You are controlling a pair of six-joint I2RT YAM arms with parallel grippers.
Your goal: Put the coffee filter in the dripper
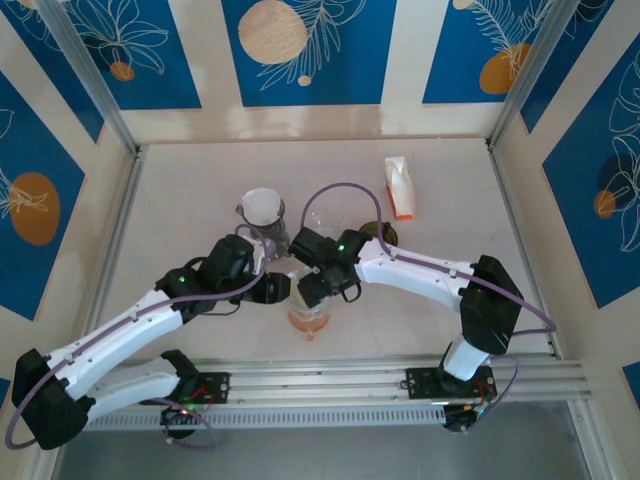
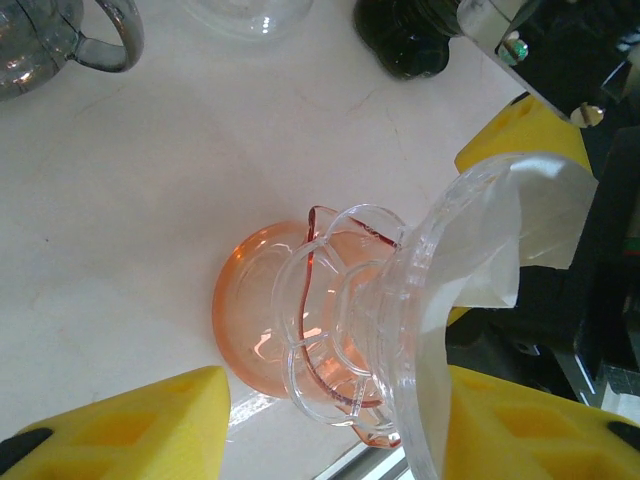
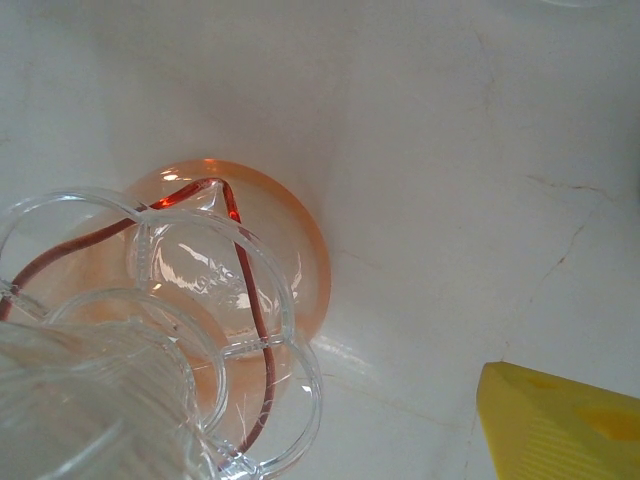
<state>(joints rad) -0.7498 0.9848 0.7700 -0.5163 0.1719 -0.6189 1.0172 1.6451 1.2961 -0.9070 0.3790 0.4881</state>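
left gripper jaws stand either side of the tilted clear dripper over the orange server, paper filter inside; right gripper stands wide; i cannot tell if either grips

Open bench lies across the upper left and down the right side of the overhead frame. The middle is crowded: the left gripper and right gripper meet over the orange carafe, with a glass mug, a clear vessel and a dark object just above them. A carton stands apart at upper right.
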